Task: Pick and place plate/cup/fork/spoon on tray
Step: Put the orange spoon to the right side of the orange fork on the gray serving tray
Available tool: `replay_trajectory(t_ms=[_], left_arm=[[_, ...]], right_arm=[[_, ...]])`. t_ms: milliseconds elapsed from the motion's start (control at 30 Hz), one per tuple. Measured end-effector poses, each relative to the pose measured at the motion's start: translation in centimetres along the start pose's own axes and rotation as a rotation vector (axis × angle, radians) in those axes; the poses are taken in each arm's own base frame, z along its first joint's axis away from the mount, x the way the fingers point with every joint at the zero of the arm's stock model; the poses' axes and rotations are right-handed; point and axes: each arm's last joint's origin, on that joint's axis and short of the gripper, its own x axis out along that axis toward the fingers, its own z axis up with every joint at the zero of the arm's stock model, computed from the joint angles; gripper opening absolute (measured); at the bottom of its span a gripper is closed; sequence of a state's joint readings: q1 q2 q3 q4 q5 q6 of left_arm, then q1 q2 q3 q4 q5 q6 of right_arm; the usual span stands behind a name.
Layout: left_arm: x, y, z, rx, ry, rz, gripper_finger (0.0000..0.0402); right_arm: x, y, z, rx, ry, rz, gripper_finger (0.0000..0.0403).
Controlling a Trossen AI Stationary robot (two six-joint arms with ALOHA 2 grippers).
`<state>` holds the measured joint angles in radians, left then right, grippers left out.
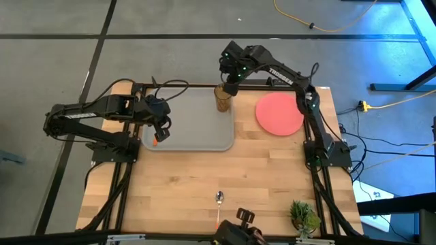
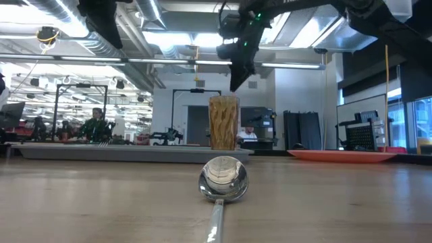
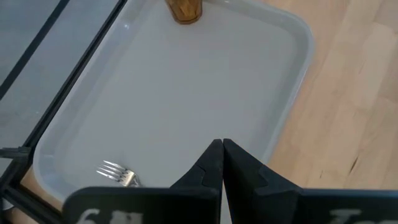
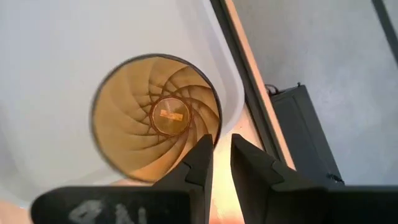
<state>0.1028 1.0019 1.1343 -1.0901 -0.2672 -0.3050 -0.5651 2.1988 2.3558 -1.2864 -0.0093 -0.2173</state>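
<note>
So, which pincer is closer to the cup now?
The right pincer: it hangs directly above the cup, which stands at the tray's far right corner. The left pincer is over the tray's opposite end, near the fork.

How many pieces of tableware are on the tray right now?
2: the cup stands in the tray's far right corner, and the fork lies near its left edge. None seems hidden.

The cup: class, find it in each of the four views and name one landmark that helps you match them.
High view: the cup stands in the tray's far right corner.
Low view: cup upright at centre, behind the spoon.
Left wrist view: at the top edge.
Right wrist view: seen from above.
Shared landmark: the tray.
</note>
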Motion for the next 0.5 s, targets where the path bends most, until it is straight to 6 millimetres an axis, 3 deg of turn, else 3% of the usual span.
replay_trajectory(t_ms=[233, 400, 500], left_arm=[[0.0, 0.0, 0.0, -0.004, 0.001, 0.0, 0.0], [0.0, 0.0, 0.0, -0.044, 0.003, -0.008, 0.0], [0.2, -0.3, -0.3, -0.05, 0.046, -0.108, 0.0]], right_arm=[[-6.3, 1.4, -0.5, -0.023, -0.127, -0.001, 0.0058], [-12.0, 3.9, -1.6, -0.076, -0.227, 0.018, 0.0058], [-15.3, 5.6, -2.8, -0.11, -0.28, 0.034, 0.0058]])
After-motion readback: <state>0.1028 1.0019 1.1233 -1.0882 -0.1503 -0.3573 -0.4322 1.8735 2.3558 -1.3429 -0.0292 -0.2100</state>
